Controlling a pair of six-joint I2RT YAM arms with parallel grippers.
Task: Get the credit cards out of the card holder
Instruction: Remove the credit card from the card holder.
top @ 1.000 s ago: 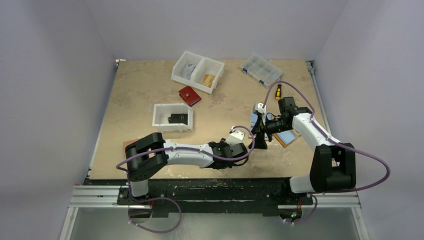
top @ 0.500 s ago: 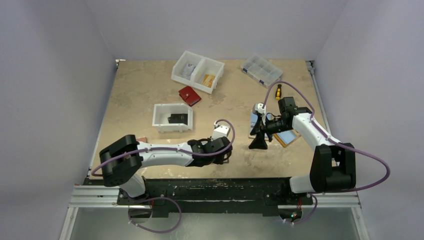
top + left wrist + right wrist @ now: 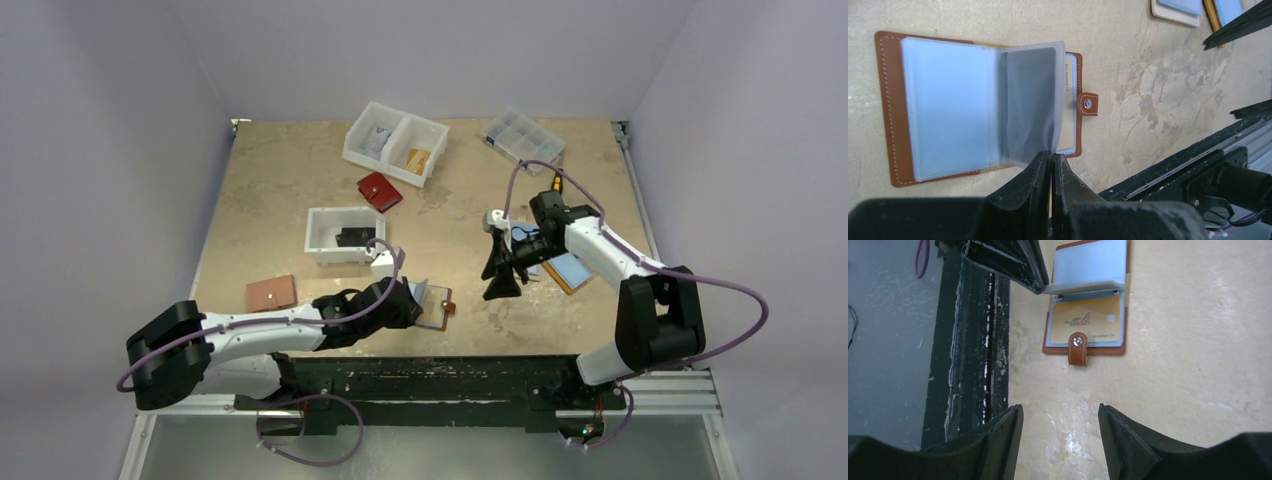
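The card holder (image 3: 437, 308) lies open on the table near the front edge, brown leather with a snap tab (image 3: 1088, 103). My left gripper (image 3: 1051, 156) is shut on the edge of one clear plastic sleeve (image 3: 1032, 100) and holds that leaf raised off the holder (image 3: 892, 105). In the right wrist view a gold credit card (image 3: 1086, 321) shows in the pocket under the raised leaf, by the holder's (image 3: 1124, 335) tab. My right gripper (image 3: 1060, 416) is open with nothing between its jaws. It hangs over bare table just right of the holder (image 3: 497, 282).
A flat brown wallet (image 3: 271, 293) lies left of the holder. Behind stand a white bin (image 3: 322, 243) with a dark item, a red wallet (image 3: 379, 191), a two-part white tray (image 3: 432, 160) and a clear organiser (image 3: 521, 139). A tan holder with blue cards (image 3: 569, 272) lies under the right arm.
My left arm has swung left along the front edge and its gripper has shut on the sleeve. The right gripper has shifted left and its jaws have narrowed somewhat.
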